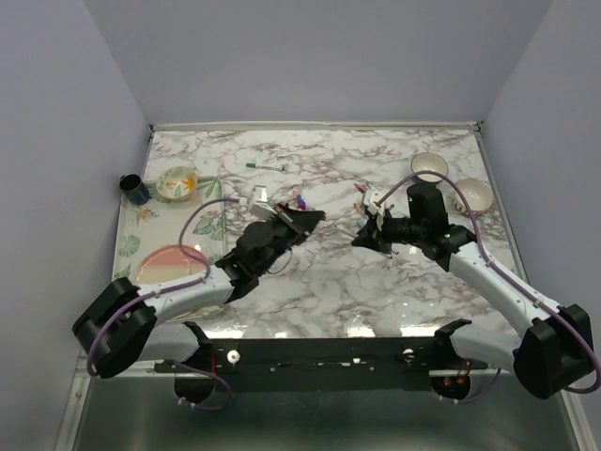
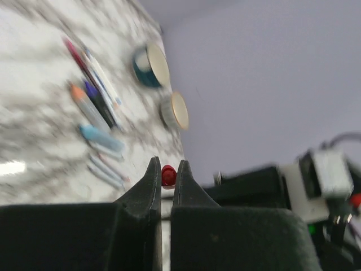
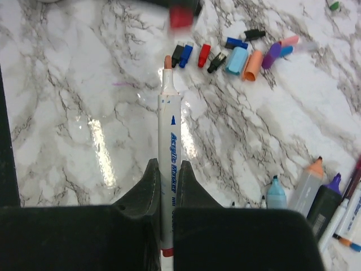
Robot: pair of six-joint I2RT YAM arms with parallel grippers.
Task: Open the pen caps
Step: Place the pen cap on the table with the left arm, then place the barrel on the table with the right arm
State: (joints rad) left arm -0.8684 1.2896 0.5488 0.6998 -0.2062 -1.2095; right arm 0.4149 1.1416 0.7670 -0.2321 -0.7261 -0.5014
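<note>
My left gripper (image 2: 167, 169) is shut on a red pen cap (image 2: 167, 175), held above the table; it shows blurred at the top of the right wrist view (image 3: 180, 17). My right gripper (image 3: 168, 169) is shut on a white acrylic marker (image 3: 170, 141) whose bare tip (image 3: 167, 62) points at that cap, a short gap away. Several loose pen caps lie in a row on the marble: black (image 3: 177, 55), blue (image 3: 186, 55), red (image 3: 203, 55), light blue (image 3: 237, 60), orange (image 3: 253, 65), purple (image 3: 271, 55). In the top view the grippers face each other, left (image 1: 310, 219) and right (image 1: 362, 237).
Several uncapped pens lie together (image 3: 307, 189), also in the left wrist view (image 2: 93, 104). Two bowls (image 1: 430, 166) (image 1: 472, 194) stand at the back right. A green pen (image 1: 266, 167) lies at the back. A dark cup (image 1: 133, 189), a floral bowl (image 1: 176, 182) and a pink plate (image 1: 172, 266) are on the left.
</note>
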